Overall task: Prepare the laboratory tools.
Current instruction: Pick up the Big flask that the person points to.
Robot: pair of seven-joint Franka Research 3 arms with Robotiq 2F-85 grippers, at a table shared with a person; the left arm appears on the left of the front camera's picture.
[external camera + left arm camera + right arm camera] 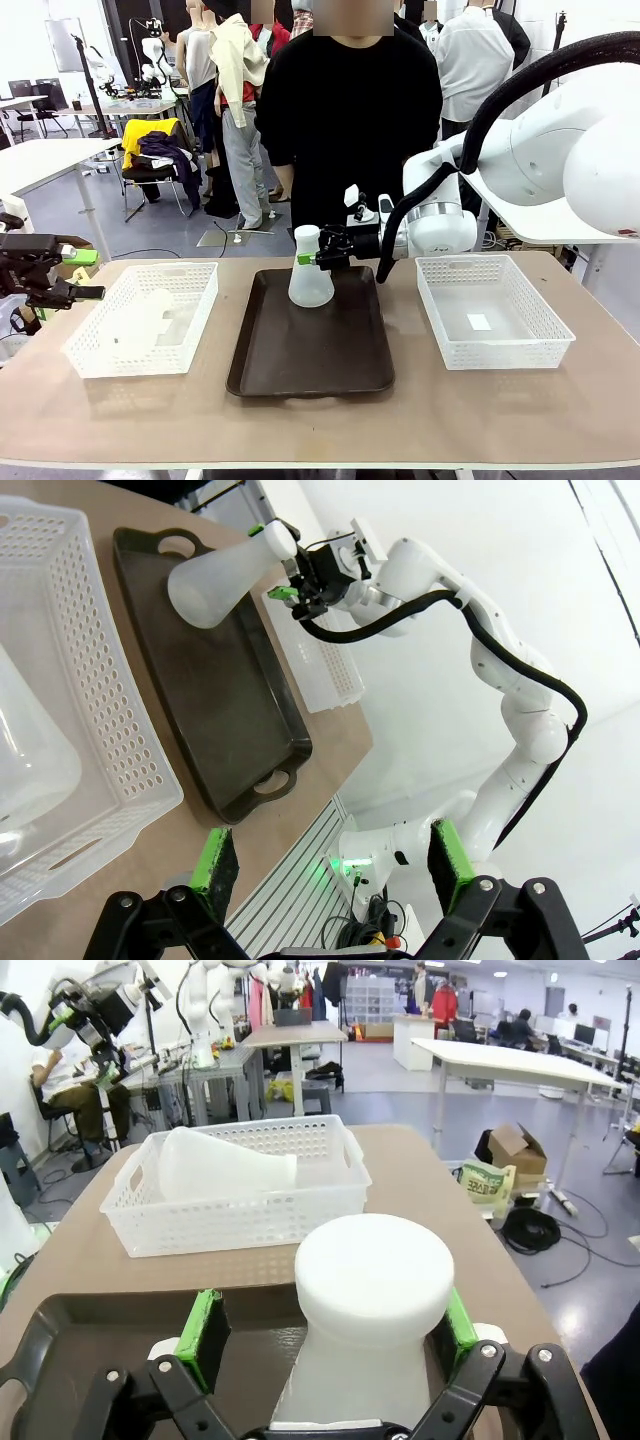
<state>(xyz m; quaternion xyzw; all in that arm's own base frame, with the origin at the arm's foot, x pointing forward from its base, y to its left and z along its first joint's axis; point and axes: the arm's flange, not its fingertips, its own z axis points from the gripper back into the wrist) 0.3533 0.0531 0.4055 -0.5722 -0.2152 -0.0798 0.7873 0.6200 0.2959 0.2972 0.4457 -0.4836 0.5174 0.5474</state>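
One frosted-white conical flask (310,272) stands upright at the far end of the dark brown tray (300,370). My right gripper (310,252) reaches in from the right and straddles its neck; in the right wrist view the flask (372,1290) sits between the open green pads (204,1336), with a gap on the left side. A second flask (150,312) lies on its side in the left white basket (200,300), and also shows as a flask (222,1165) in the right wrist view. My left gripper (75,282) hovers at the table's far left, open and empty (335,865).
A second white mesh basket (545,335) stands right of the tray, holding only a small label. A person in black stands at the table's far side, right behind the tray. Bare tabletop runs along the near edge.
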